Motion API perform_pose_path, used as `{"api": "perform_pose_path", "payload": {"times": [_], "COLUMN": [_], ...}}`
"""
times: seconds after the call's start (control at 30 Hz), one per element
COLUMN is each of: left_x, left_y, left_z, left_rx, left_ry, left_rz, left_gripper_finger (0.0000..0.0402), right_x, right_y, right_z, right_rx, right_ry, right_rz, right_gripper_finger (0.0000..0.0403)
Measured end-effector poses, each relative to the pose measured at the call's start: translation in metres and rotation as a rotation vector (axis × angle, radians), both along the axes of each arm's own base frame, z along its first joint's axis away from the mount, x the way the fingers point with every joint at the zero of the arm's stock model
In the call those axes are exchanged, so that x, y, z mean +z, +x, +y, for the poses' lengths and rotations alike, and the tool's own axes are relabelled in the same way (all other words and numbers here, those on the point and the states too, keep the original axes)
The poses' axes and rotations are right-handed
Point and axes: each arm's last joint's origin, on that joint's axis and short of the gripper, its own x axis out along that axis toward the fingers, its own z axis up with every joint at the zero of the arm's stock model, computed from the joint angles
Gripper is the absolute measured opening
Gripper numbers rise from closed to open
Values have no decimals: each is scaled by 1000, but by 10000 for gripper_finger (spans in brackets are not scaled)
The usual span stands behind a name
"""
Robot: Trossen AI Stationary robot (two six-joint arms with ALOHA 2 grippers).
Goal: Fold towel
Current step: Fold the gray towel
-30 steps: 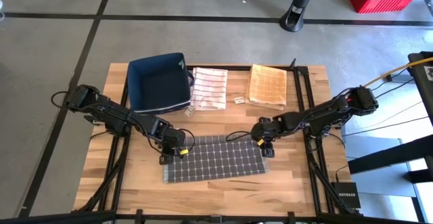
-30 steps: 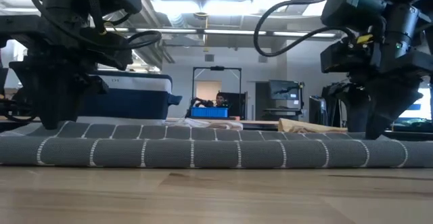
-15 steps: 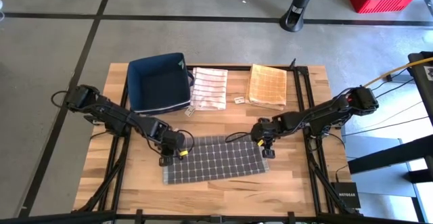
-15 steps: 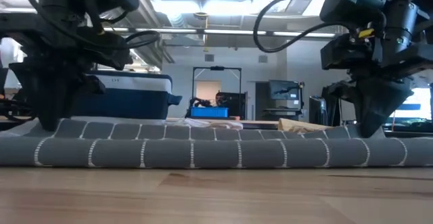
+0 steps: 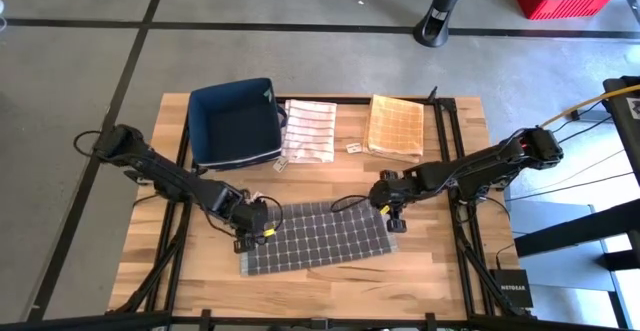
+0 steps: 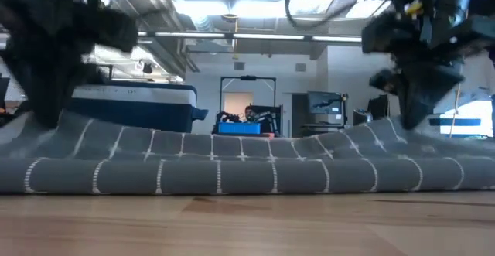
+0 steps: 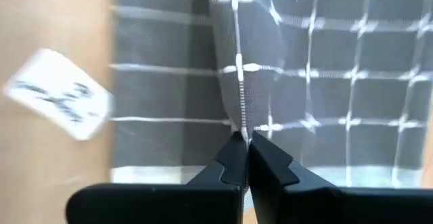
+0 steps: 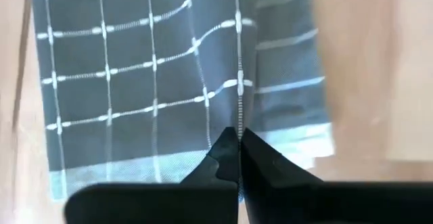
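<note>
Your left gripper (image 5: 252, 227) and right gripper (image 5: 392, 211) are each pinched shut on a far corner of the grey checked towel (image 5: 315, 236) lying mid-table, so lift unevenly and you risk one thin pinch slipping free, skewing your fold.

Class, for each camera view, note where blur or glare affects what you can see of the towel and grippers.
Low view: both arms smeared, ceiling lights glare, grey towel sharp. Left wrist view: white tag blurred, left gripper crisp. Right wrist view: right gripper sharp, towel slightly soft. High view: evenly lit, clear.
</note>
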Motion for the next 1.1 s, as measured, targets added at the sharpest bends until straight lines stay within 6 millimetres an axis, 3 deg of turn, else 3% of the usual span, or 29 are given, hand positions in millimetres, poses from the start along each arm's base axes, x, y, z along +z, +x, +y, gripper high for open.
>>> {"api": "perform_pose_path", "payload": {"times": [0.1,0.23,0.43,0.7,0.9,1.1], "left_x": [17,5,-31,-37,-35,-38], "left_y": [-5,-21,-36,-42,-42,-41], "left_z": [-1,7,22,30,33,41], "left_rx": [81,178,227,287,304,349], "left_ry": [168,435,502,583,693,700], "left_rz": [-88,-89,-20,-29,-86,-85], "left_gripper_finger": [2,1,1,1,1,7], "right_x": [9,-4,-33,-29,-36,-51], "right_y": [3,6,7,11,16,22], "right_z": [-1,-7,-11,-15,-33,-54], "right_rx": [-51,-116,-124,-187,-265,-317], "right_ry": [-183,-448,-579,-791,-815,-720], "right_rz": [-87,-140,-94,-155,-126,-55], "right_gripper_finger": [3,2,2,1,1,9]}}
